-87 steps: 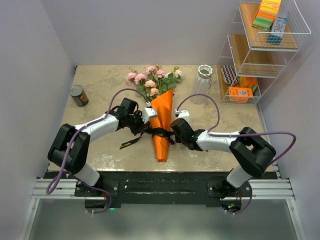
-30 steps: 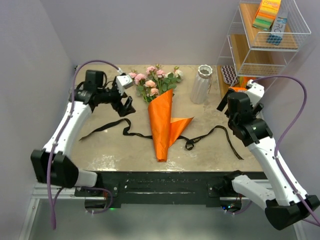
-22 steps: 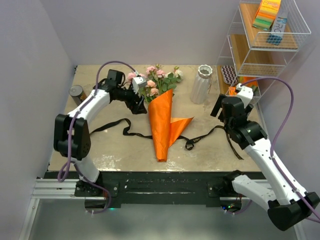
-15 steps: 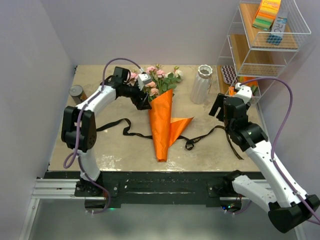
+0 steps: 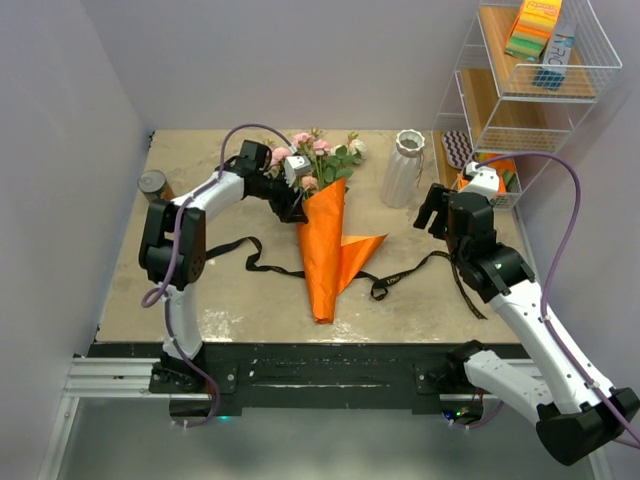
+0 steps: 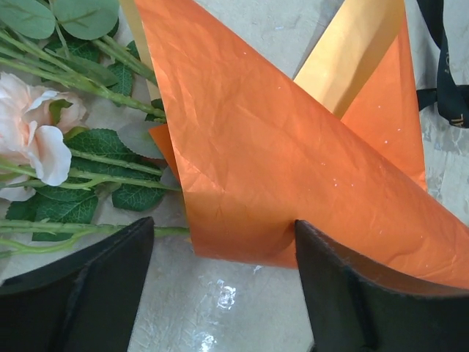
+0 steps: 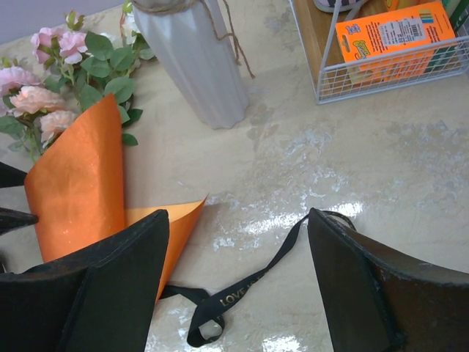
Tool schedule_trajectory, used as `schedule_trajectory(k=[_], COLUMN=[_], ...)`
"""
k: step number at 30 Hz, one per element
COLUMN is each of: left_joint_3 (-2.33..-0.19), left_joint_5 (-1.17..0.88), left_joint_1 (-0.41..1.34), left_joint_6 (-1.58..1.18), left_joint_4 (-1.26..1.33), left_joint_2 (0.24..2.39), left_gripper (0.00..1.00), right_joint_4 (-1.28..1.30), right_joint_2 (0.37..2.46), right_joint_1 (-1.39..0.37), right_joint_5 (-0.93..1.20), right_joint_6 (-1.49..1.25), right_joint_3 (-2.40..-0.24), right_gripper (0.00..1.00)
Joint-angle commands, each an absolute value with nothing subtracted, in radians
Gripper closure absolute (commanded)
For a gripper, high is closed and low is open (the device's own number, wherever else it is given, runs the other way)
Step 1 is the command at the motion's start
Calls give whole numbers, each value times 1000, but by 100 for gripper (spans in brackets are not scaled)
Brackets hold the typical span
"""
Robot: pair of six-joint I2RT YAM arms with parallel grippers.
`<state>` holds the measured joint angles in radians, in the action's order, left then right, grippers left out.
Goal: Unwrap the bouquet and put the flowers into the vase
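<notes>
Left gripper point(image 6: 223, 233): jaws wide, gripping nothing, low over the table point(image 6: 220, 308).
Between its jaws: the mouth edge of the orange paper point(image 6: 278, 161), not pinched.
Ahead of it: the rest of the paper, loose, with one flap folded open.
On its far side: the flowers point(image 6: 33, 139), whose stems and leaves lie flat and run into the paper.
Bouquet point(image 5: 322, 235): lying on the table, tip toward the arm bases.
Behind the left arm: a can point(image 5: 153, 186), well apart.
Right gripper point(image 7: 236, 220): jaws wide and empty, held above the table.
Below and just ahead of it: one end of the black ribbon point(image 7: 249, 282), untied and slack on the table.
Further ahead: the vase point(image 7: 194, 66), upright, apart from the gripper and beside the flowers.
Ahead, outer side: a wire rack point(image 7: 381, 73) holding an orange box point(image 7: 392, 37).
</notes>
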<state>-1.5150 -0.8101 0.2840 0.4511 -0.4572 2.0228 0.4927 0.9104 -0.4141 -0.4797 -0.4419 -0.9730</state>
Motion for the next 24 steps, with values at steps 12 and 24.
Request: schedule_trajectory(k=[12,24], left_joint_3=[-1615,-1865], left_joint_5=[-888,-821], left_joint_1=[290,276], left_joint_6=[456,457], left_joint_4=[-512,-702], left_joint_2=[2020,1907], left_gripper=[100,100], right_joint_4=[434,419], right_joint_2=[882,871], right_joint_1=[-417,-419], right_joint_5=[-443,-402], right_joint_6=[-423,-423], right_joint_3=[-956,-951], right_gripper=[24,25])
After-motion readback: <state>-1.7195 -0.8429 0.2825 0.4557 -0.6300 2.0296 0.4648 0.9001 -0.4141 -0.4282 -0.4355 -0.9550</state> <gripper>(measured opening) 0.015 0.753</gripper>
